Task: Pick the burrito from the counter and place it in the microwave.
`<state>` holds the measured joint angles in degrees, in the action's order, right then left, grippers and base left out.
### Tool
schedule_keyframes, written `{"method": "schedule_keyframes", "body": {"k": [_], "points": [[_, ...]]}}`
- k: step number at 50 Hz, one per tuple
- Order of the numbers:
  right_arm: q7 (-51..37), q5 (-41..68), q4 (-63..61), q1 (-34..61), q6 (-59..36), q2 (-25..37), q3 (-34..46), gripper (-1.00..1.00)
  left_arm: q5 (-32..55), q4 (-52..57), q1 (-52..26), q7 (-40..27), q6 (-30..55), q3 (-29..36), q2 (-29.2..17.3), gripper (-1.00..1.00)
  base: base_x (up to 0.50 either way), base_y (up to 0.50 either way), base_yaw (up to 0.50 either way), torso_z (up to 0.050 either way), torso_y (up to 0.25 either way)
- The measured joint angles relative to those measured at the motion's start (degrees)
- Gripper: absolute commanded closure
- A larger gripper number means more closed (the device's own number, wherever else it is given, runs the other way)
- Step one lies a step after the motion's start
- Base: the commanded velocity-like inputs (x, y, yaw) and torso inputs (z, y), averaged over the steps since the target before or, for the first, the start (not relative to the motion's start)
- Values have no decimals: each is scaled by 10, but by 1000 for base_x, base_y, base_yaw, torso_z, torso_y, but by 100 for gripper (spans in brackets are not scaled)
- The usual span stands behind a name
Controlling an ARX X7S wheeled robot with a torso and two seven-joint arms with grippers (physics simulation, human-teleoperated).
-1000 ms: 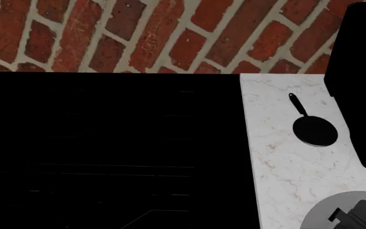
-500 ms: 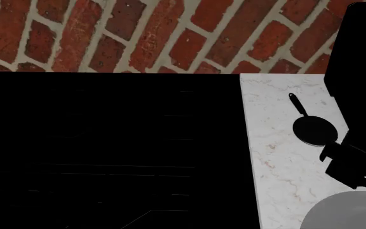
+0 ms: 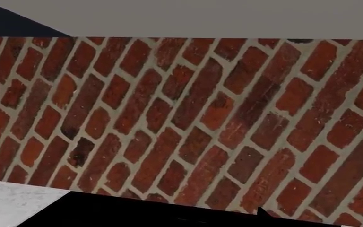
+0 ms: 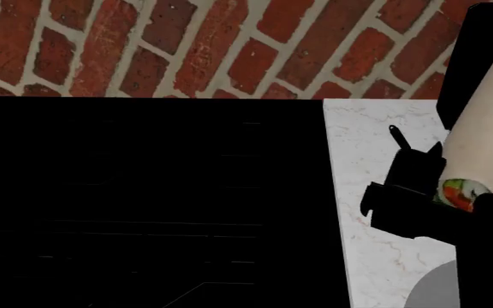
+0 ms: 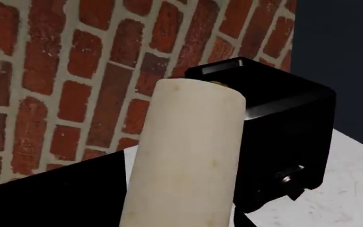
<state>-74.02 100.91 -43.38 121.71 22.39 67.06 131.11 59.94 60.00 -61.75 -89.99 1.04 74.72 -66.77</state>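
The burrito (image 4: 482,138), a beige roll whose cut end shows green and red filling, hangs above the counter (image 4: 375,256), tilted up toward the black microwave (image 4: 486,45). My right gripper (image 4: 461,183) is shut on it near the cut end. In the right wrist view the burrito (image 5: 188,156) fills the middle and points at the microwave (image 5: 282,127). Whether the microwave's door is open does not show. My left gripper does not show in the head view. In the left wrist view the lower edge is too dark to make out its jaws.
A black stove top (image 4: 144,205) lies left of the counter. A small black pan's handle (image 4: 398,136) sticks out behind my right gripper. A grey plate (image 4: 435,292) sits at the counter's near right. A brick wall (image 4: 187,45) runs along the back.
My right gripper has risen from the grey plate with the burrito in it. It has moved farther along the counter toward the microwave and now covers most of the pan.
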Motion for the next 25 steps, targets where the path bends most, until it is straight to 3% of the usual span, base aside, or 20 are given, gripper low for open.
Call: {"method": "schedule_keyframes", "body": {"k": [25], "points": [[23, -121, -34, -8, -6, 22, -18, 100, -3, 0, 8, 0, 9, -10, 1, -100, 0, 0, 0, 0, 0]]}}
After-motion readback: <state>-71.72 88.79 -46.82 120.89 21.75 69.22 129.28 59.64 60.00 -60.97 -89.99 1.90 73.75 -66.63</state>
